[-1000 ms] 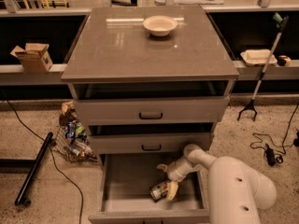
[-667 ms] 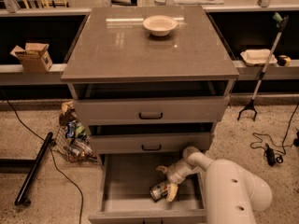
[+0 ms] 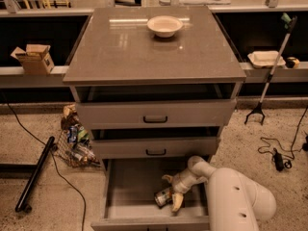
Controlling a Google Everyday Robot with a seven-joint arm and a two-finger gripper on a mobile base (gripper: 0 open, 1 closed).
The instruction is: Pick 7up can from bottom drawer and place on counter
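Observation:
The 7up can (image 3: pixel 163 197) lies on its side on the floor of the open bottom drawer (image 3: pixel 130 186), right of centre. My gripper (image 3: pixel 171 190) reaches down into the drawer from the right. Its fingers are spread open, one finger (image 3: pixel 167 178) above the can and the other (image 3: pixel 176 202) right beside it. The can is not lifted. The counter (image 3: pixel 144 52) is the glossy grey-brown slab on top of the cabinet, with a cream bowl (image 3: pixel 164 26) near its far edge.
Two partly open drawers with black handles (image 3: pixel 155 119) sit above the wide-open one. My white arm (image 3: pixel 236 201) fills the lower right. A bag of litter (image 3: pixel 74 141) and a black pole (image 3: pixel 36 172) lie on the floor at left. A grabber stick (image 3: pixel 269 76) leans at right.
My arm has shifted slightly to the left and the gripper has settled closer around the can. The can has stayed on the drawer floor.

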